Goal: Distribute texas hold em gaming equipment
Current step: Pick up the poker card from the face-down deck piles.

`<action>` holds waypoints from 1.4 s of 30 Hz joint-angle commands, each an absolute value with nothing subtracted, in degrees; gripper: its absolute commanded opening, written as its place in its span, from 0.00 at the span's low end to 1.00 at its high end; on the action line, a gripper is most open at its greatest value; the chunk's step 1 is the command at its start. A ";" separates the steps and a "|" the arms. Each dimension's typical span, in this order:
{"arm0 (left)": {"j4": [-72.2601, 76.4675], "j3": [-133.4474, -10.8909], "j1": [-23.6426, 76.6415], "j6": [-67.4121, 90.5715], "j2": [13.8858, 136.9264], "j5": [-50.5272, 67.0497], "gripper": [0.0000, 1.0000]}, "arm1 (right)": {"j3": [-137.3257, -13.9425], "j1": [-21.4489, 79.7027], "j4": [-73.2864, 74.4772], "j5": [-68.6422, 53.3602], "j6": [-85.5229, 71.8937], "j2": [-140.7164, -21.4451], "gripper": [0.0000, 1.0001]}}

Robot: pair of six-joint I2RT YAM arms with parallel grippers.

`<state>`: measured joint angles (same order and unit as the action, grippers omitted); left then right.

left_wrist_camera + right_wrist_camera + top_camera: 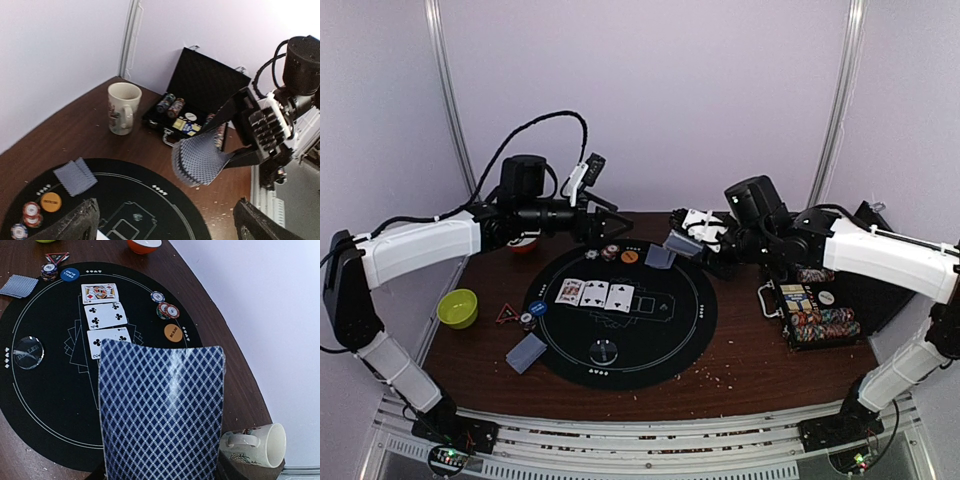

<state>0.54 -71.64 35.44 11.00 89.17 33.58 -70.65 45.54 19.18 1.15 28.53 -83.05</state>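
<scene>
Nearest the arms, a face-down pair (525,352) lies just off the mat (690,330), with the clear disc (605,350) beside it on the mat. Past them, three face-up cards (593,294) sit in a row at the centre. A blue disc (538,308) and a small stack of chips are to their left, by the triangle (506,314). At the far rim lie an orange disc (629,257), a few chips (610,251) and more face-down cards (660,257). Above that rim the right gripper (222,142) is clamped on the deck (200,157), held in the air with its backs showing. The left gripper (167,222) faces it, jaws spread wide with nothing between them.

This looks like mid-deal, with the board showing and two seats served. The next move likely calls for the left gripper to pinch only the top card's edge and slide it off without dragging others.

The green bowl (458,318) shows nothing inside. The open case (205,75) on the right holds rows of striped chips (825,325) and a few small pieces. The mug (120,117) beyond it looks bare inside. The orange bowl (144,244) is cut off, so I cannot tell its contents.
</scene>
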 commanded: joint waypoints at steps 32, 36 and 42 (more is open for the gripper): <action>-15.00 -81.53 38.80 7.39 98.23 32.32 0.50 | -74.97 53.53 16.42 3.54 31.63 -88.42 0.48; -15.09 -81.36 38.76 6.56 97.25 31.29 0.50 | -74.89 53.57 16.52 4.03 31.73 -88.31 0.48; -15.14 -80.63 38.82 5.76 95.59 32.93 0.48 | -74.62 53.48 16.70 4.39 31.81 -88.30 0.48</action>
<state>-15.22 -81.10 39.05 7.31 98.21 32.75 -75.35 53.28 17.96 3.62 31.59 -90.00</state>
